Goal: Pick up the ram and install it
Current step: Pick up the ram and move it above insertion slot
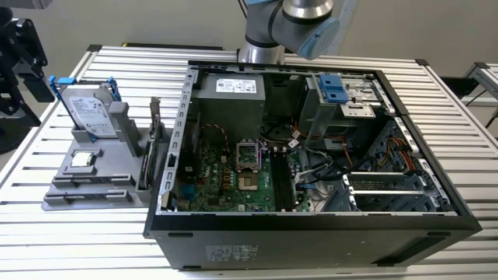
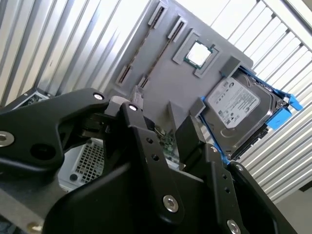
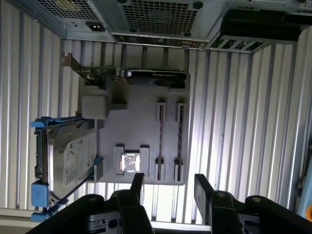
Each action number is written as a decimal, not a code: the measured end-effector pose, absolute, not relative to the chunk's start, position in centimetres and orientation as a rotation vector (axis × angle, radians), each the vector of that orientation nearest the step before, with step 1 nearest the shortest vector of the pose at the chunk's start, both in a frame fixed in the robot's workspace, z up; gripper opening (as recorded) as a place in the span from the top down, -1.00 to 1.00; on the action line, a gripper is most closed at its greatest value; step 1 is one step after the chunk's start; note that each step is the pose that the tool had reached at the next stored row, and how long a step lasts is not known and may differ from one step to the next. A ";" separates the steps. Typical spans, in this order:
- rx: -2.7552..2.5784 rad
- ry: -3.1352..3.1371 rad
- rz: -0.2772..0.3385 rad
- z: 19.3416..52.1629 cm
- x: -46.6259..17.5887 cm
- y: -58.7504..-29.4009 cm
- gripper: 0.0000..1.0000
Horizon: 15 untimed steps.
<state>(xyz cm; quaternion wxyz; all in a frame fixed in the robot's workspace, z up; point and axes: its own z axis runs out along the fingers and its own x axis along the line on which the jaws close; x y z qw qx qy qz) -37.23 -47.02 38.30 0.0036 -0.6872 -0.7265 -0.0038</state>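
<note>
step in hand: approach for the pick, nothing grabbed yet. the ram (image 3: pixel 179 139) stands on edge in the clips of the grey fixture (image 3: pixel 141 126), one of two thin strips side by side; can't tell them apart. the end effector (image 3: pixel 169 187) is spread wide with nothing between its fingers, hanging just off the fixture's edge, short of the strips. in the exterior view the fixture sits on the desk (image 1: pixel 93 64) at 9 o'clock of the open PC case (image 1: pixel 311 233), with the ram end at 6 o'clock of the loose CPU (image 1: pixel 84 158). the long black slots (image 1: pixel 281 181) lie at 3 o'clock of the board's socket. my read: the next move needs fingers centred across the stick's thin edge, then a straight lift out of the clips; any skew risks nudging the neighbour strip
</note>
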 end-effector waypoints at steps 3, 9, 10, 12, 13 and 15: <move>-2.154 -2.278 -0.012 37.9 -37.2 -47.0 -1.00; -2.154 -2.277 -0.012 37.3 -37.2 -47.0 -1.00; -2.154 -2.277 -0.012 37.2 -37.2 -47.0 -1.00; -2.154 -2.277 -0.012 36.9 -37.2 -47.0 -1.00; -2.154 -2.278 -0.012 36.8 -37.2 -47.0 -1.00; -2.154 -2.277 -0.012 36.6 -37.2 -47.0 -1.00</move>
